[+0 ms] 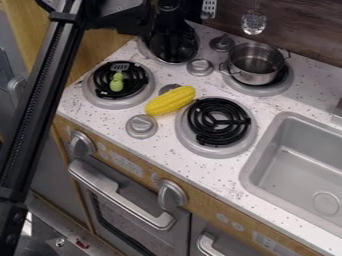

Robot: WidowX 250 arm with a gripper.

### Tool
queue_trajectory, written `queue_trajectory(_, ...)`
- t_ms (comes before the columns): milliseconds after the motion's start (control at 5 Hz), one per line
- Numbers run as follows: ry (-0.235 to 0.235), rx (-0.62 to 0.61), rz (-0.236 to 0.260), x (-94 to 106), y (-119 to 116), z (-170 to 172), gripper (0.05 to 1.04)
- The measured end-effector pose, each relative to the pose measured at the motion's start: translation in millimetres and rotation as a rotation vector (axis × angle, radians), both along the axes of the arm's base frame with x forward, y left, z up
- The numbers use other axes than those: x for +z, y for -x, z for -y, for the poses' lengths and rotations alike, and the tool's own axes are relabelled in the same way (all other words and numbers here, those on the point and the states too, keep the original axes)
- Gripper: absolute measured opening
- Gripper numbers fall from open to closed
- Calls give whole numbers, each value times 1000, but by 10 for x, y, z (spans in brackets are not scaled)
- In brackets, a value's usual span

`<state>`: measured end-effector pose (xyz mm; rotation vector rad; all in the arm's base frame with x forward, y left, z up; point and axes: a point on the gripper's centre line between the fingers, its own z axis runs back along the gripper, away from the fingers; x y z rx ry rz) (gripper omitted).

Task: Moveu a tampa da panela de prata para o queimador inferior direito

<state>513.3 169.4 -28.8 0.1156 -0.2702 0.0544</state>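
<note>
On the lower right burner (217, 121) we want a level, centred landing, clear of the corn (170, 100) by its rim. Farther back, the gripper (174, 46) is over what looks like the lid (148, 53), upper left; we cannot tell its jaws' opening or hold, so we should check before lifting.

Open, two-handled silver pot (255, 76) upright on the upper right burner (266, 91), behind the black-coiled lower right burner (200, 128)

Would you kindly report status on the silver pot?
Claw over upper-left burner. Silver pot uncovered, upper-right burner. Corn at lower-right burner's edge.
</note>
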Motion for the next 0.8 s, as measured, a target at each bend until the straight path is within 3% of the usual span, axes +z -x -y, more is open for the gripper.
queue_trajectory(600,23,37,21,39,0,-53,251)
queue_trajectory(800,16,44,67,270,73,-60,251)
